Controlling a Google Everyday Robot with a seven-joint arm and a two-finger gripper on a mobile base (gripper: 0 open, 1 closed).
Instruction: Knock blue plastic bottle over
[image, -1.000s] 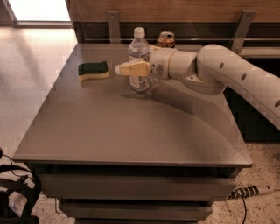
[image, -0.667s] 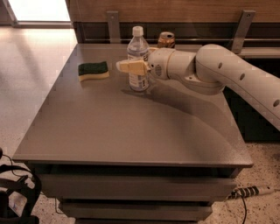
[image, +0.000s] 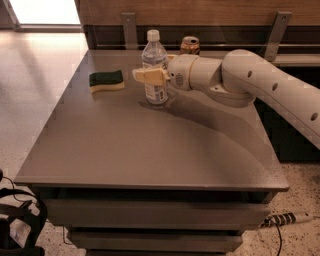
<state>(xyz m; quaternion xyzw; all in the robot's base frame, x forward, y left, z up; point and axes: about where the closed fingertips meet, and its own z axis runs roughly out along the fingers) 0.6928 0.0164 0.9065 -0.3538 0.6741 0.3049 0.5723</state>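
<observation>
The blue plastic bottle is clear with a white cap and a white label. It stands upright at the back middle of the grey table. My gripper reaches in from the right at about mid-height of the bottle. It overlaps the bottle's front, with its cream tip pointing left past the bottle's left side. The white arm stretches off to the right edge of the view.
A green and yellow sponge lies on the table left of the bottle. A gold-brown can stands behind the arm at the table's back edge. A wooden wall panel runs behind the table. A power strip lies on the floor at lower right.
</observation>
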